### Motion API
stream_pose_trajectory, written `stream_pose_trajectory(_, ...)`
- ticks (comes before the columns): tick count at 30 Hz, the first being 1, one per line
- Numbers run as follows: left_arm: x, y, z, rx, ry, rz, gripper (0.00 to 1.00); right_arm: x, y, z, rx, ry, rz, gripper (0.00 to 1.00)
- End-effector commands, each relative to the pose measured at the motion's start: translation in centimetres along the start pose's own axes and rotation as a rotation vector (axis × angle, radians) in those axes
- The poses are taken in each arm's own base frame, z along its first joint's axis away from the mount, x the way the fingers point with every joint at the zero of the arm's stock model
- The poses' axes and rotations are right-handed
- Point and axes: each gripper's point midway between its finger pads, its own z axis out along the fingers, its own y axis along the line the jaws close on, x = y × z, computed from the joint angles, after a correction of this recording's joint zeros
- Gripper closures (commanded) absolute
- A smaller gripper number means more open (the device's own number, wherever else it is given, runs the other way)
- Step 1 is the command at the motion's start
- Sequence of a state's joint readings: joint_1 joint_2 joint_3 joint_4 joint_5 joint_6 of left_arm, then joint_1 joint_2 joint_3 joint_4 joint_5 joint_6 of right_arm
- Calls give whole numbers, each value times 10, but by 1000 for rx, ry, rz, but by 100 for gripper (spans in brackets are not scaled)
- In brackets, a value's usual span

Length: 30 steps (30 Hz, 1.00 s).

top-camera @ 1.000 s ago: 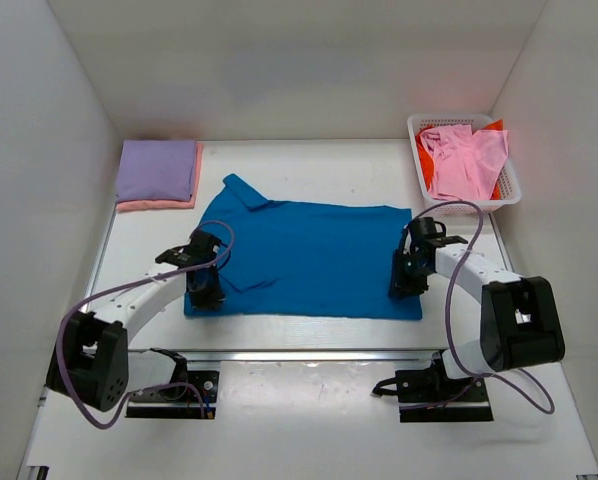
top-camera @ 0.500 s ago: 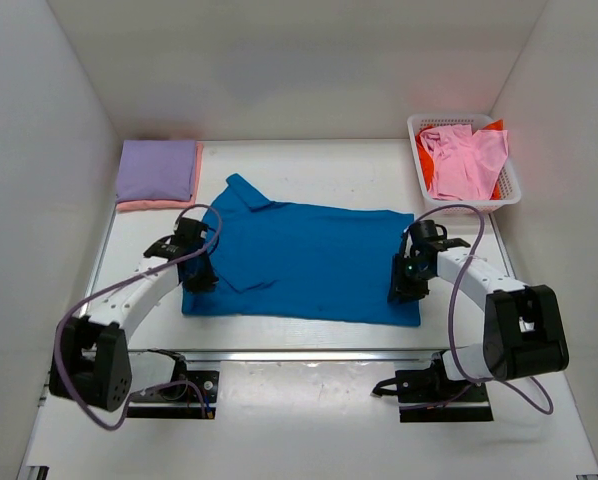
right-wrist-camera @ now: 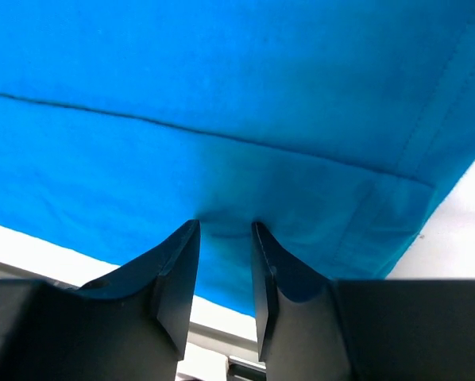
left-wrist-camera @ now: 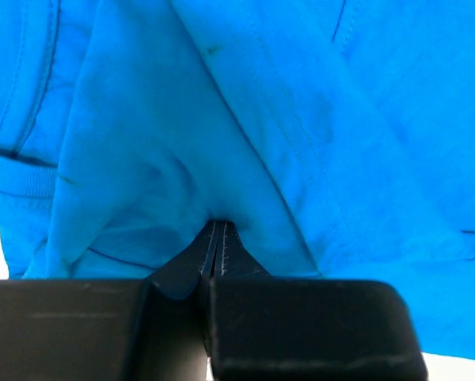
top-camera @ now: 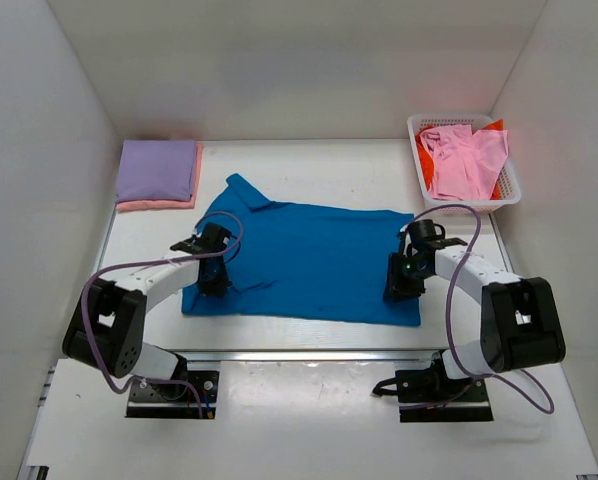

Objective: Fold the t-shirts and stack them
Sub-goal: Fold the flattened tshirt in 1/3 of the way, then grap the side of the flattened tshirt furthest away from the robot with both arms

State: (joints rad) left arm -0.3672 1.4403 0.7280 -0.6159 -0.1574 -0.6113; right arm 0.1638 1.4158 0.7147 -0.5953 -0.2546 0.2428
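A bright blue collared t-shirt (top-camera: 314, 260) lies flat in the middle of the table, collar at the left edge. My left gripper (top-camera: 214, 281) is on its near left part, shut on a pinch of the blue cloth (left-wrist-camera: 261, 119); the cloth bunches at the closed fingertips (left-wrist-camera: 218, 225). My right gripper (top-camera: 397, 290) stands on the shirt's near right part, its jaws a little apart with the tips (right-wrist-camera: 225, 226) pressed onto the blue cloth (right-wrist-camera: 222, 95). A folded lavender shirt (top-camera: 157, 170) lies on a salmon one (top-camera: 154, 205) at the far left.
A white mesh basket (top-camera: 474, 205) at the far right holds a crumpled pink shirt (top-camera: 464, 160) and an orange-red one (top-camera: 494, 127). White walls enclose the table on three sides. The table's near edge (right-wrist-camera: 222, 317) is just behind the right fingers.
My left gripper has moved slightly farther back over the cloth. My right gripper has barely moved, and the shirt's right edge looks unchanged.
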Motion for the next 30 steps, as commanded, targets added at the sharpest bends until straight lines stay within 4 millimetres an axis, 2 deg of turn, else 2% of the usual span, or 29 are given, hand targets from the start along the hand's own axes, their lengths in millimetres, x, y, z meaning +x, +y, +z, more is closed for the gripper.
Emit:
stream_pose_trajectory(1, 49, 29, 6, -88, 112, 0, 97, -6, -7, 3, 11, 9, -26, 70)
stream_pose_trajectory(4, 59, 34, 2, -81, 124, -10, 96, -9, -11, 5, 15, 15, -30, 69)
stream_pose_trajectory(10, 65, 32, -6, -89, 153, 10, 97, -9, -14, 6, 30, 34, -29, 69)
stream_pose_trajectory(14, 63, 21, -16, -32, 157, 12, 99, -8, -11, 4, 32, 40, -41, 69)
stream_pose_trajectory(15, 53, 15, -21, -6, 131, -5, 98, -13, -11, 1, 36, 23, -47, 70)
stream_pose_trajectory(17, 29, 10, -35, 37, 80, -42, 87, -22, -2, -7, 22, -20, -72, 70)
stream_pose_trajectory(18, 10, 1, -46, 76, 43, -26, 70, -30, 1, -13, 15, -50, -80, 70)
stream_pose_trajectory(19, -14, -2, -59, 102, -2, -25, 63, -39, 9, -21, -1, -86, -89, 70)
stream_pose_trajectory(20, -21, -3, -64, 99, -3, -28, 64, -48, 17, -30, -19, -141, -116, 69)
stream_pose_trajectory(22, -62, -14, -86, 126, -68, -1, 60, -70, 29, -46, -41, -243, -133, 68)
stream_pose_trajectory(23, -69, -16, -89, 125, -74, 5, 59, -77, 37, -52, -64, -282, -141, 68)
stream_pose_trajectory(25, -102, -22, -98, 137, -125, 2, 52, -99, 47, -66, -80, -394, -138, 57)
stream_pose_trajectory(26, -112, -19, -98, 130, -141, -6, 51, -106, 42, -70, -57, -425, -121, 51)
stream_pose_trajectory(27, -125, -25, -94, 133, -162, 2, 48, -119, 44, -74, -55, -479, -122, 45)
stream_pose_trajectory(30, -165, -22, -79, 103, -195, -25, 46, -147, 41, -76, 12, -586, -135, 23)
